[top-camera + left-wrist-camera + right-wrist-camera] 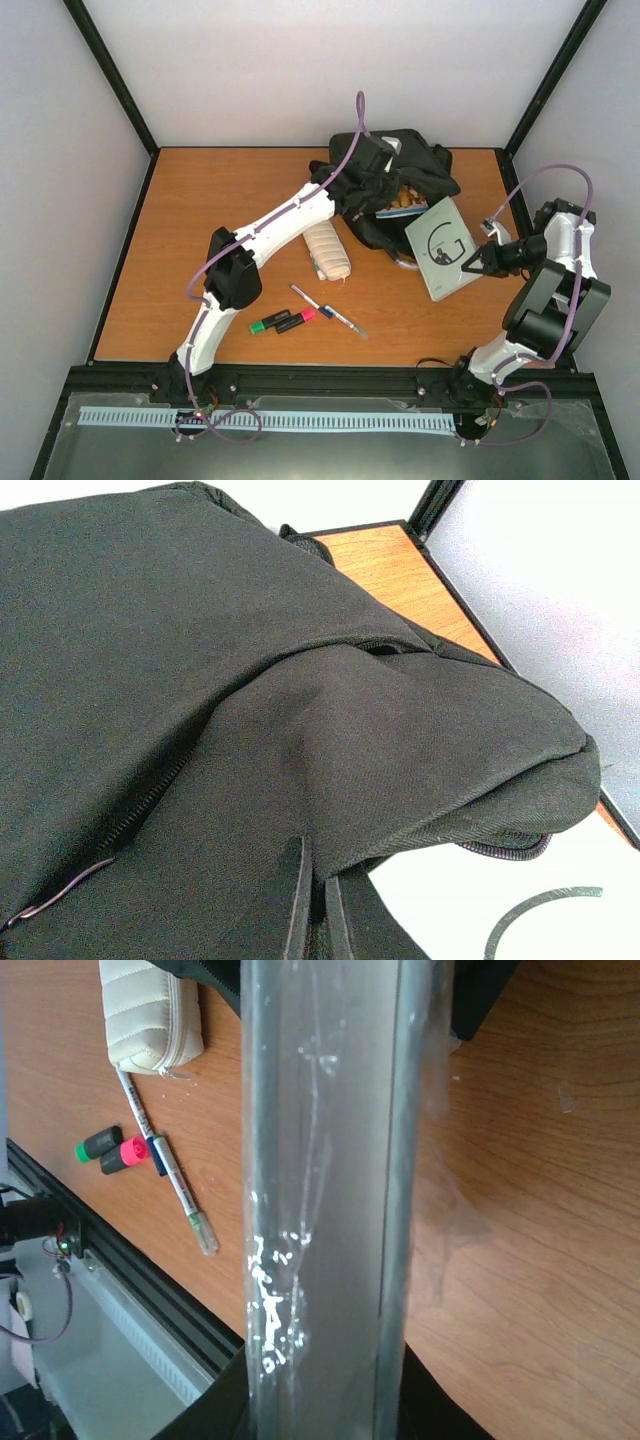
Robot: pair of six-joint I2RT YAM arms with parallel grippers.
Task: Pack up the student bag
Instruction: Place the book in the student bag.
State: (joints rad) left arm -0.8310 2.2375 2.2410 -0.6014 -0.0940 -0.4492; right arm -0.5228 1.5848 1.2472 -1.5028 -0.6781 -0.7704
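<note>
1. While your left gripper (366,186) pinches a fold of black fabric at the bag's mouth, jaws closed on it in the left wrist view, the bag (400,160) lies at the far side of the table (200,220). It sits right of centre, with its opening facing near-right.
2. Your right gripper (478,258) is clamped on the near-right edge of a plastic-wrapped book (440,245). The book's far-left corner sits at the bag's opening, so I judge it about to go in, not yet in.
3. A yellow-and-blue printed cover (405,200) shows inside the mouth, so one item looks packed already. What it is, you cannot tell.
4. Out on the table you have the pencil case (327,250) just left of the bag. Two pens (343,322) and two highlighters (283,321), one green and one pink, lie nearer you, well apart from the bag.
5. By my reading you are roughly a third along. The book must slide in first, then the pencil case, pens and highlighters follow.
6. Keep the left grip holding the mouth wide — the fabric sags, and the book's corner could catch on the rim.
</note>
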